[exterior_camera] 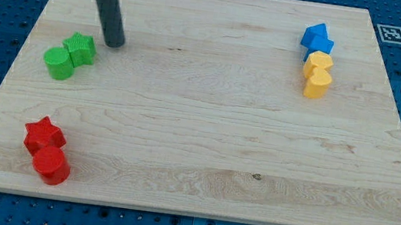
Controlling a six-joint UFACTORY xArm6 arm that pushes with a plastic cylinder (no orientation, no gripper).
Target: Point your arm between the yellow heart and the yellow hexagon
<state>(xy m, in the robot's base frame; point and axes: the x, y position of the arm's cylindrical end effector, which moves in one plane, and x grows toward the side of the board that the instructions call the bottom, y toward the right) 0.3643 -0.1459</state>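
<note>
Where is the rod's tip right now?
My tip is near the view's top left, just right of the green star and the green block, far from the yellow blocks.

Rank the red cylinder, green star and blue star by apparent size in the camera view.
1. red cylinder, looks largest, though it sits nearest the view's bottom, so nearness may inflate it.
2. green star and blue star look about alike; I would not rank them.
My tip rests just right of the green star.

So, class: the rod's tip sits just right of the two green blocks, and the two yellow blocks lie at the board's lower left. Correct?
No. The camera view shows the two yellow blocks at the upper right; red blocks occupy the lower left. My tip is right of the green blocks.
</note>
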